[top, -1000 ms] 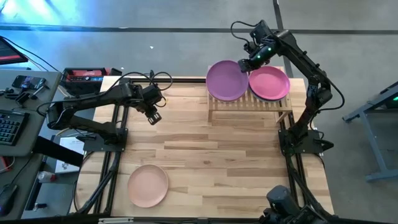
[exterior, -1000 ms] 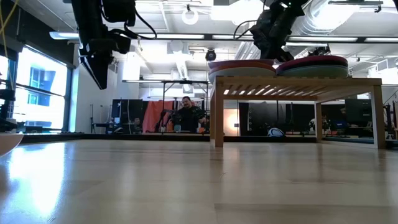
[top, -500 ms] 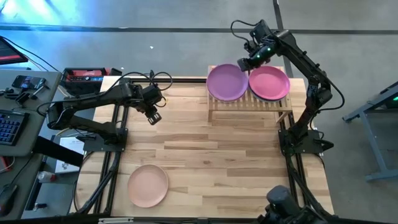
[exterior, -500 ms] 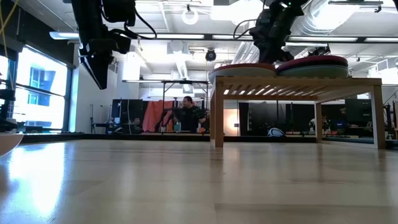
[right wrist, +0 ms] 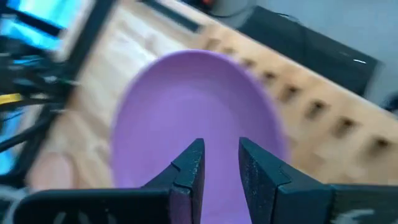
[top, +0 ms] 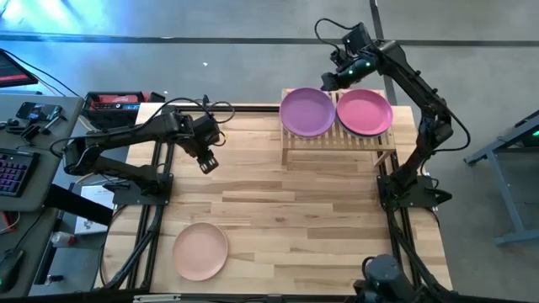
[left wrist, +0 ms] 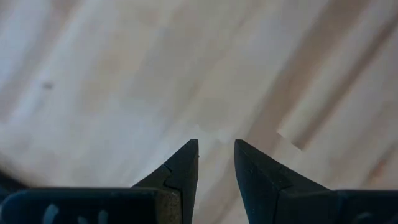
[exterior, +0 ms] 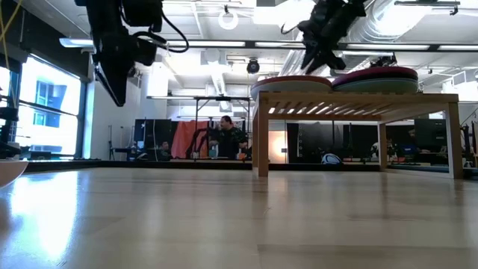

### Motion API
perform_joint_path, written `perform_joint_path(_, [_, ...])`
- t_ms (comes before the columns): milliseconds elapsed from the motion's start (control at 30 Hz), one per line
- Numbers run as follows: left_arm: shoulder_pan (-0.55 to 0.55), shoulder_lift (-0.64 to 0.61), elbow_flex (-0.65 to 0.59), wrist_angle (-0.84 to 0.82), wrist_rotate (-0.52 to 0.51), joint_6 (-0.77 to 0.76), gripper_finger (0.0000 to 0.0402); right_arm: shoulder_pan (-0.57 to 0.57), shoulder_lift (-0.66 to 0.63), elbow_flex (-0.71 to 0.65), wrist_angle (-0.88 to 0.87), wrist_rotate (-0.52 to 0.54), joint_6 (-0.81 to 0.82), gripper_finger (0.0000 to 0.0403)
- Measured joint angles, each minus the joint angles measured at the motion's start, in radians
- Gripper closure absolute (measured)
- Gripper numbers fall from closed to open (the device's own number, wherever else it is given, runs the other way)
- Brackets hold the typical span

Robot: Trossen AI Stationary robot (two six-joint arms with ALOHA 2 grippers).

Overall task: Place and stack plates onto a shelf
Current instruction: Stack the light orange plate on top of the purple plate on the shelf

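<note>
R fingers [right wrist: 219, 163] apart over purple plate [top: 307, 111]

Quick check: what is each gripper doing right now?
Left gripper: open, empty, above the table.
Right gripper: open, empty, above the purple plate.

A grey floor [top: 210, 21] surrounds the pale wooden table [top: 278, 210], with a cluttered desk holding a keyboard [top: 12, 172] off to one side. Beyond the table edge the room is a workshop with white ceiling ducts [exterior: 396, 19], a bright window [exterior: 45, 104] and a seated person [exterior: 224, 138].
</note>
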State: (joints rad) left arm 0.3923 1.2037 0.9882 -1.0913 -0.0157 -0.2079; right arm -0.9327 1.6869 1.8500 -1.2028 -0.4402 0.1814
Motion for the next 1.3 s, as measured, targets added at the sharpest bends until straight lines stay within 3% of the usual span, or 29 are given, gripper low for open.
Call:
perform_joint_path(100, [-0.016,0.0,0.0,-0.019,0.063,0.0,0.0309,0.03,-0.016,0.0,0.02,-0.05,0.004,0.0327])
perform_joint_path(300, [-0.101,0.0,0.0,-0.08,0.081,0.004,0.0309,0.134,-0.059,0.0,0.024,-0.034,0.029,0.0327])
perform_joint_path(700, [-0.395,0.0,0.0,-0.085,0.075,-0.014,0.0309,0.403,-0.113,0.0,0.023,-0.01,0.125,0.0327])
perform_joint_path(1100, [-0.788,0.0,0.0,-0.049,-0.055,-0.27,0.0309,0.699,-0.113,0.0,0.025,0.152,0.319,0.0327])
perform_joint_path(1300, [-0.93,0.0,-0.001,-0.001,-0.127,-0.41,0.0309,0.823,-0.113,0.0,0.034,0.217,0.394,0.0327])
